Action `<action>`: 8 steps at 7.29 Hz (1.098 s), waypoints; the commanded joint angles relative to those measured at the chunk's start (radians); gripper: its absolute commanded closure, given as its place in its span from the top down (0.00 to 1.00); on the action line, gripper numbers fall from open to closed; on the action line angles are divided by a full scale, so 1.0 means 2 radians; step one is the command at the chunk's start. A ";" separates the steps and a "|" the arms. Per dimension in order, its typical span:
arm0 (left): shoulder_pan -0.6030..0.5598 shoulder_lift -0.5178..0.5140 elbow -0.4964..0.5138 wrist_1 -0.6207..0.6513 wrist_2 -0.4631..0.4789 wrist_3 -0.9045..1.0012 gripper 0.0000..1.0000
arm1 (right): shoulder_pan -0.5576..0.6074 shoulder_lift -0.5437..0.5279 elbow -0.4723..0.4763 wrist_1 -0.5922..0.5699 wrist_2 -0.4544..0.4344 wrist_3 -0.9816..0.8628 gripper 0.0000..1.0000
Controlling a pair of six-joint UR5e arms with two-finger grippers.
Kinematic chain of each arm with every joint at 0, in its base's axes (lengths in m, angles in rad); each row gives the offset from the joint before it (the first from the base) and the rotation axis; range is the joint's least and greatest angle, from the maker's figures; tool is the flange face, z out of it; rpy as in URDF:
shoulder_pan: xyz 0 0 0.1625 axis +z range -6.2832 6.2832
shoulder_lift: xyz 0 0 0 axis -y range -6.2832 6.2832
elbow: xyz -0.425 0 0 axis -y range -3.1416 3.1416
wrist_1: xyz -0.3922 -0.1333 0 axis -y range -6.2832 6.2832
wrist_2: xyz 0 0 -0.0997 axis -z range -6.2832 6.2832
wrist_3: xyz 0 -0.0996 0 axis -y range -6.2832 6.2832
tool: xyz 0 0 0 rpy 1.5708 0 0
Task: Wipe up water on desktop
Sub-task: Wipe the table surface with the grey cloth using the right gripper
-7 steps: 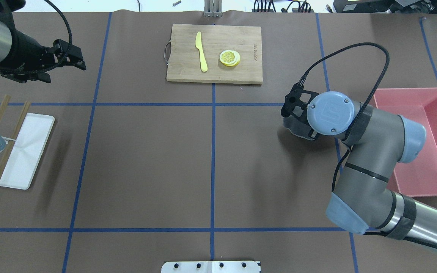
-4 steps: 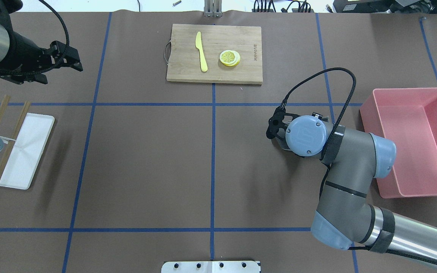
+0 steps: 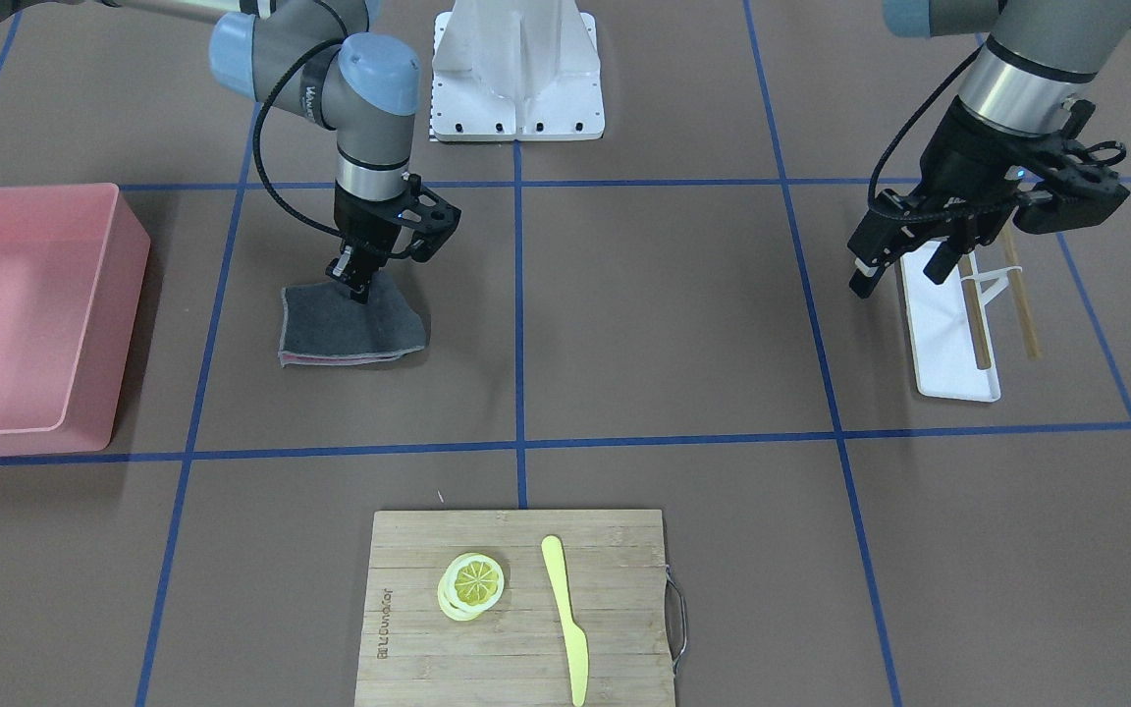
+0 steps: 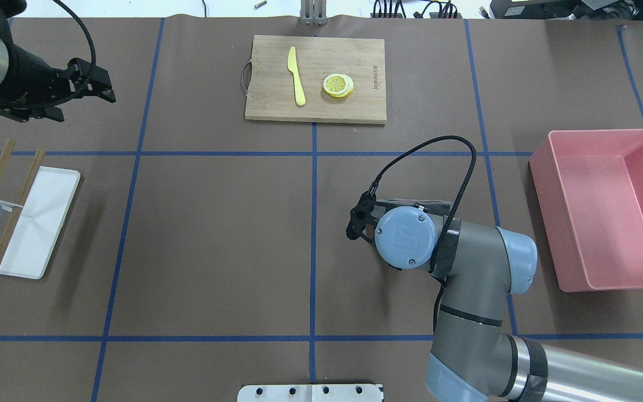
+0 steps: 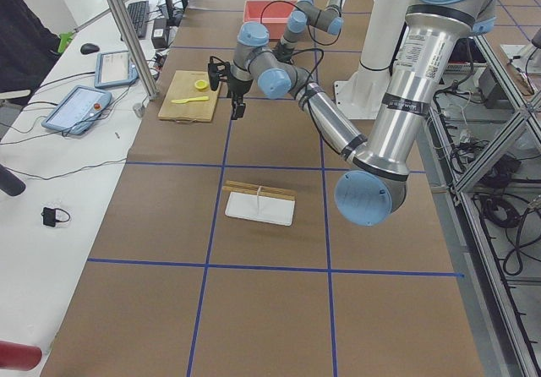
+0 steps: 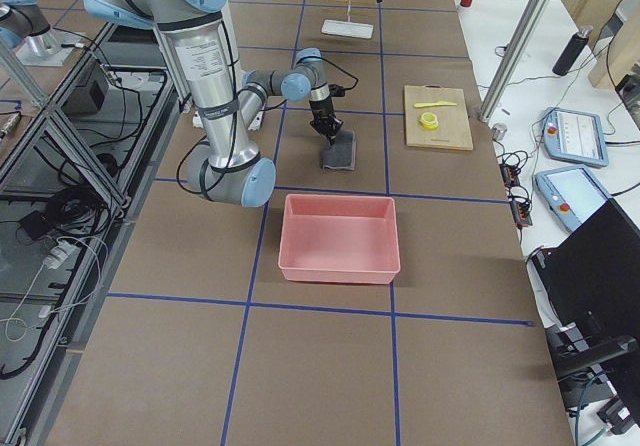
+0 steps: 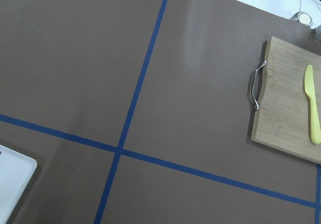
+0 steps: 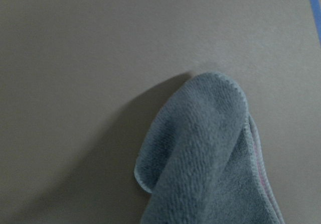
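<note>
The desktop is a matte brown surface with a grid of blue tape; I see no water on it. My right gripper points down and is shut on one edge of a grey cloth, the rest of which lies on the desktop. In the overhead view the right wrist hides the gripper and only a strip of cloth shows. The right wrist view shows the cloth hanging folded over the brown surface. My left gripper is open and empty, above the desktop beside the white tray.
A pink bin stands to the right of the right arm. A bamboo cutting board with a yellow knife and a lemon slice lies at the far middle. The white tray with chopsticks is at the left.
My right arm has moved left and toward the robot's base, dragging the cloth over the desktop and away from the pink bin. My left gripper has drawn back slightly to the left.
</note>
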 commanded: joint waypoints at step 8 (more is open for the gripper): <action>-0.004 0.001 0.007 -0.001 0.001 -0.001 0.98 | 0.035 0.005 0.013 0.042 0.129 0.126 0.00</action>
